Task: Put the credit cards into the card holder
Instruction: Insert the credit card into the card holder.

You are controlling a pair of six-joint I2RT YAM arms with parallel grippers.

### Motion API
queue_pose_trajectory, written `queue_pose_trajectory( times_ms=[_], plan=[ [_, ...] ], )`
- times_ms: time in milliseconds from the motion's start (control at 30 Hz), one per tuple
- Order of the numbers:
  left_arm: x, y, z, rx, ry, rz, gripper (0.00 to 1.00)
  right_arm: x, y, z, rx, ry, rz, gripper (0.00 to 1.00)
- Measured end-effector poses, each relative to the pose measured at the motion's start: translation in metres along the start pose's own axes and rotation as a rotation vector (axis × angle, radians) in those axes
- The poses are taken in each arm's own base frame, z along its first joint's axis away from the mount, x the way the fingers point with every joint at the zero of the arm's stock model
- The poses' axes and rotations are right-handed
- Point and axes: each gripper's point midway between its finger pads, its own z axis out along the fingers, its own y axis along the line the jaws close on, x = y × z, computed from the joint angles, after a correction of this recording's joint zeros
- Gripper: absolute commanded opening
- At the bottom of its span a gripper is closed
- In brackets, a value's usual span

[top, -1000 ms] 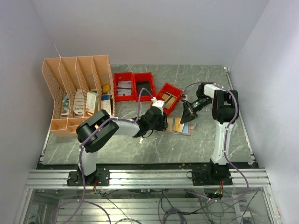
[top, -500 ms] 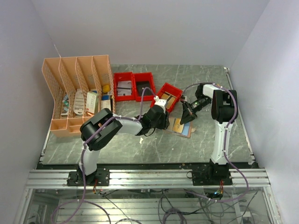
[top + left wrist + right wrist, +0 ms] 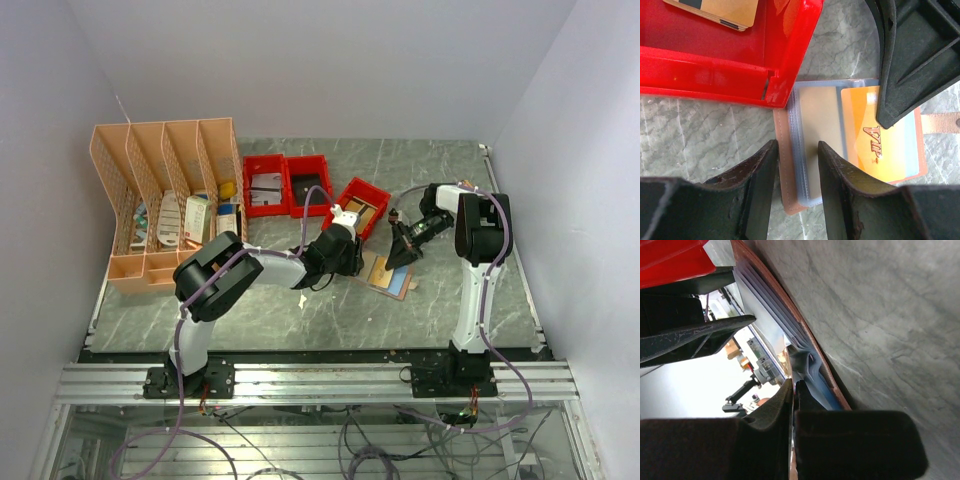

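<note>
The tan leather card holder (image 3: 781, 170) lies open, a glossy gold card (image 3: 875, 140) (lettered VIP) in its clear sleeves (image 3: 812, 115); left tool (image 3: 797, 145) apart, right tool (image 3: 792, 383) together.

Grey marbled counter (image 3: 450, 170). Peach desk organizer (image 3: 213, 150) at far left, upright slots holding assorted items. Red bin (image 3: 247, 188) just right of it; second red bin (image 3: 308, 160) alongside; third red bin (image 3: 376, 192) angled.
</note>
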Motion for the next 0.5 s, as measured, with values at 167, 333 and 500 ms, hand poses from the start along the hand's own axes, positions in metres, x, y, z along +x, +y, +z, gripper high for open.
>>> queue_pose_trajectory(
  times_ms=[167,333,500],
  plan=[
    [-0.0001,-0.0001,0.0000,0.001,-0.001,0.000,0.48,-0.0016,0.0006,0.0006,0.001,-0.015,0.016,0.00],
    [-0.0002,-0.0004,0.0000,0.002,-0.001,0.000,0.48,-0.0032,0.0026,0.0005,-0.005,-0.021,0.030,0.00],
    [0.0003,-0.0009,-0.0001,0.007,-0.001,0.000,0.50,-0.0054,0.0036,0.0007,-0.006,-0.027,0.038,0.02]
  ],
)
